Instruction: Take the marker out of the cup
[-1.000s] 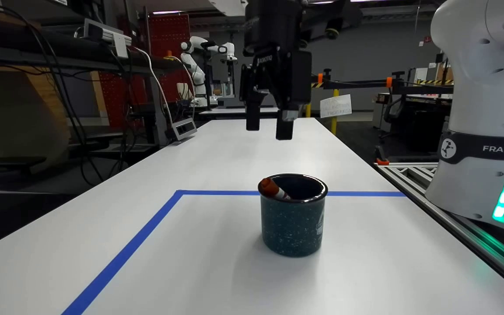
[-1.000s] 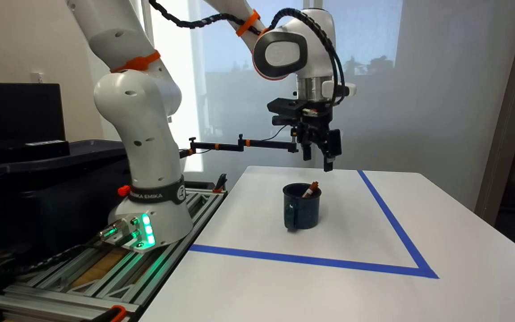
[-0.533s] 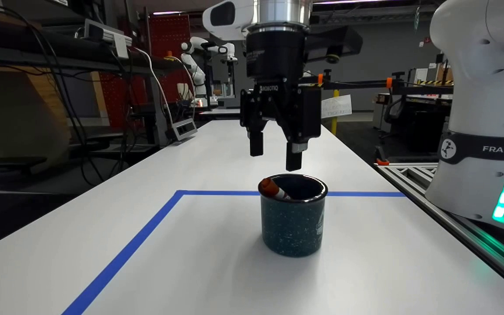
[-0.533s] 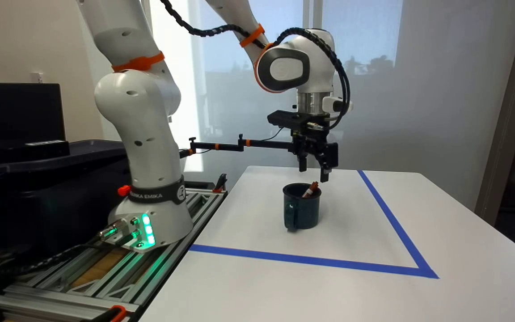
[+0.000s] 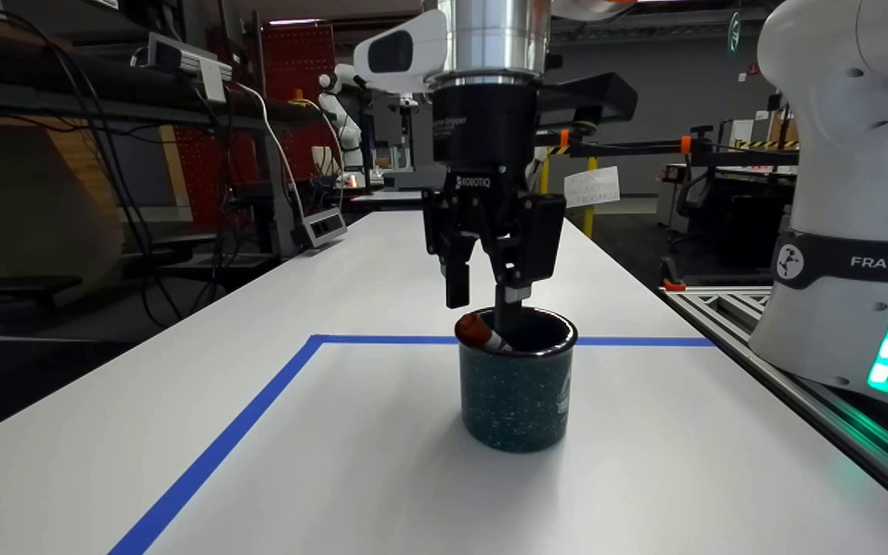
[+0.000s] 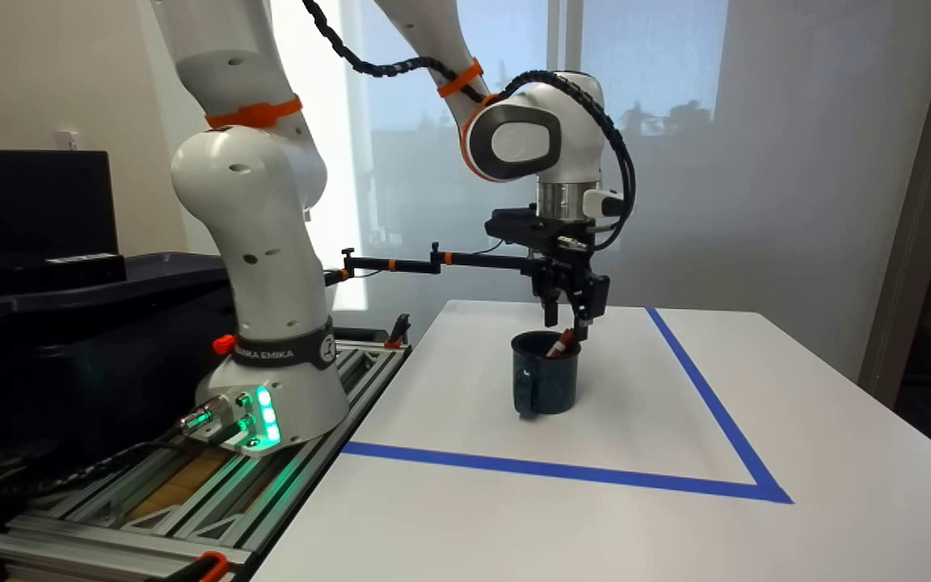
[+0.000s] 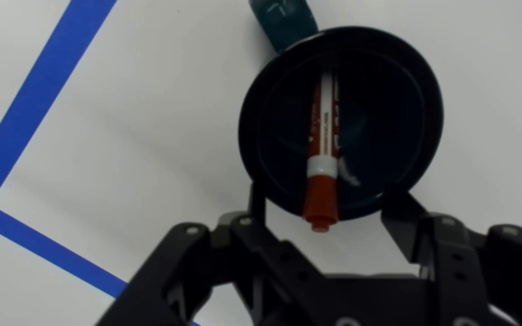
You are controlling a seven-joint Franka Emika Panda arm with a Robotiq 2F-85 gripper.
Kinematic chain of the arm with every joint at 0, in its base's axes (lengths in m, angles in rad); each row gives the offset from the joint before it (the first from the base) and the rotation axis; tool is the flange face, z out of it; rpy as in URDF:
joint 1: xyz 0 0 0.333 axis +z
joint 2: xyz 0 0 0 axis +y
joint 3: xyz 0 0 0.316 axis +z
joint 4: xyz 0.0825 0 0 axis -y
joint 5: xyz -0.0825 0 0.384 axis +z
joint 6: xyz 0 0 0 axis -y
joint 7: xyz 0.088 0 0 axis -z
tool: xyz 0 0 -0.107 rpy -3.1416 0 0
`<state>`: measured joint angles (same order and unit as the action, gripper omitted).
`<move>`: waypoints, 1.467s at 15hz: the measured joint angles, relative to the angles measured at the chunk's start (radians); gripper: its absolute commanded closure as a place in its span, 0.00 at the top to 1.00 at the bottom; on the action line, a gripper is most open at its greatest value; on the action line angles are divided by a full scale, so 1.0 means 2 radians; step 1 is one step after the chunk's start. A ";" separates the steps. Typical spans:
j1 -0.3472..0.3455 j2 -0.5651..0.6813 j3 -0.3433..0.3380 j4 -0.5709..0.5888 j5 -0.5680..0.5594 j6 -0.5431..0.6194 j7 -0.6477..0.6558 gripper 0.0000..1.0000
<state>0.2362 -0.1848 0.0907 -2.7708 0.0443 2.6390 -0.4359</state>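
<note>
The dark blue-green cup stands upright on the table, also in an exterior view and in the wrist view. The reddish-orange marker with a white band leans inside it. Its orange cap end sticks out past the rim, as both exterior views show. My gripper is open, pointing down at the cap end. In the wrist view its fingers stand on either side of the cap, apart from it. In an exterior view the gripper has one fingertip overlapping the cup's opening; its depth is unclear.
The cup's handle sticks out on one side. Blue tape marks an area on the white table around the cup. The robot's base stands on a metal frame beside the table.
My gripper has come down from well above the cup to its rim, and has partly closed. The cup and the marker have not moved.
</note>
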 measured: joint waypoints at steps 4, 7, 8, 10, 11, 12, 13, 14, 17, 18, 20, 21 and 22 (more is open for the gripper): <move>-0.001 0.015 0.000 0.001 0.000 0.011 0.000 0.58; -0.001 0.022 0.000 0.003 0.000 0.017 0.000 0.49; -0.001 0.023 0.000 0.004 0.000 0.017 0.000 0.47; -0.001 0.023 0.000 0.005 0.000 0.018 0.000 0.47; -0.002 0.023 0.000 0.006 0.000 0.018 0.000 0.49; -0.002 0.023 0.000 0.006 0.000 0.019 0.000 0.48; -0.002 0.023 0.000 0.006 0.000 0.019 0.000 0.50; -0.001 0.023 0.000 0.006 0.000 0.019 0.000 0.49; -0.002 0.023 0.002 0.006 0.000 0.019 0.000 0.36; -0.002 0.024 0.003 0.007 0.000 0.019 0.000 0.29; -0.002 0.024 0.004 0.008 0.000 0.020 0.000 0.12; -0.002 0.024 0.005 0.009 0.000 0.020 0.000 0.11; -0.001 0.024 0.006 0.010 0.000 0.020 0.001 0.13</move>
<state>0.2333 -0.1373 0.1022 -2.7513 0.0444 2.6800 -0.4342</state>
